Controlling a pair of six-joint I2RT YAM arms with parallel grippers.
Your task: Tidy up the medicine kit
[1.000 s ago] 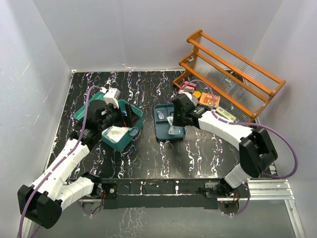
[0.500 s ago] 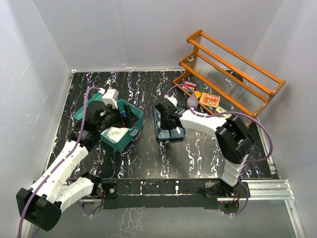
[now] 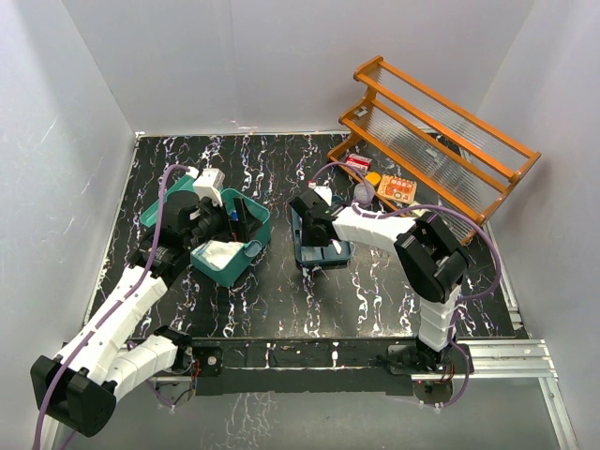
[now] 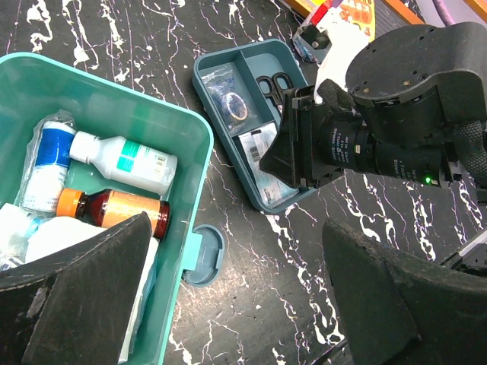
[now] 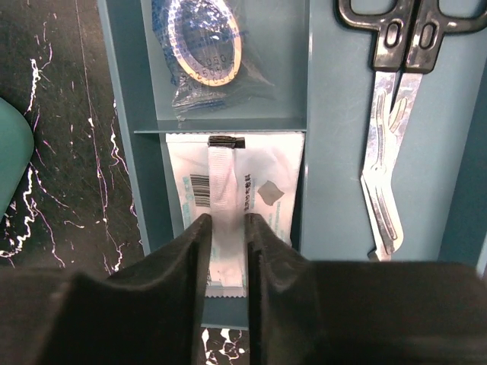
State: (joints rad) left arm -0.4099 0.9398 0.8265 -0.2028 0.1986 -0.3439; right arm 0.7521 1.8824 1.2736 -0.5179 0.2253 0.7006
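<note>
My left hand [image 4: 236, 251] hangs over the medicine kit [image 4: 106, 99], fingers spread wide with nothing between them. The kit sits open on the left side of the black marbled table [image 3: 375, 281], its round latch tab [image 4: 202, 255] pointing toward the middle. Inside it lie a white bottle [image 4: 125, 156] on its side, a brown bottle [image 4: 114, 213] with an orange cap beside it, a blue-and-white wrapped roll [image 4: 46, 163] against the far wall, and some white cloth [image 4: 61, 236] nearer me. Just right of the kit, not touching it, is the flat blue tray [image 5: 327, 243]. My right hand [image 5: 226, 220] is down over its near compartment, fingers close together on either side of the raised middle strip of a white packet [image 5: 266, 190] lying there (whether they pinch it or merely flank it I cannot tell). Scissors [image 5: 388, 129] fill the tray's long side slot, and a clear bag [image 5: 204, 46] holding a ring-shaped roll lies beyond the packet. Farthest off, the orange rack [image 3: 441, 122] stands in the right corner.
</note>
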